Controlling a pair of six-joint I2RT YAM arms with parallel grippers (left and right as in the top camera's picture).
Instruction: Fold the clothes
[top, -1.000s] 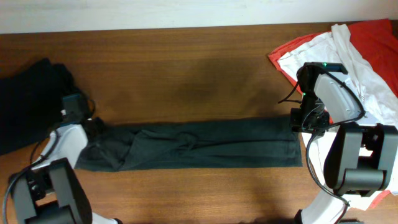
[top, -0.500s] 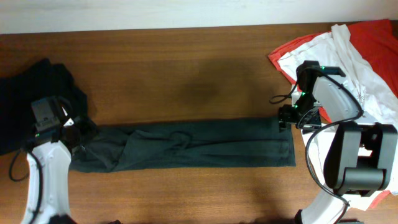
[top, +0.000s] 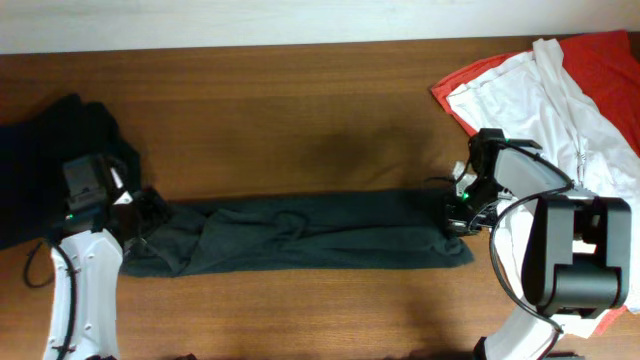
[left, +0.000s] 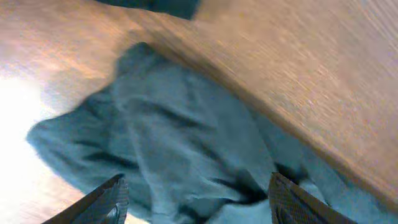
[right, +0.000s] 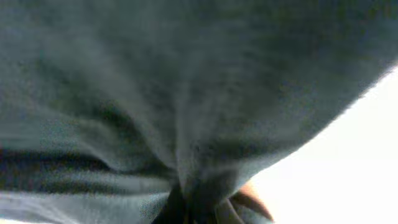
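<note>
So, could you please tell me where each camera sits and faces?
Overhead: above the table, facing straight down; both arms, dark shirt.
Left wrist: on left arm, facing down at the shirt's left end; open jaws at bottom.
Right wrist: tight against the shirt, bunched in its jaws.
All share the shirt.

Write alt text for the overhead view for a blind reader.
A dark grey-green garment, folded into a long strip, lies across a wooden table with the left arm and right arm at its ends. A black garment sits far left; a white shirt and red-orange cloth lie at upper right.
</note>
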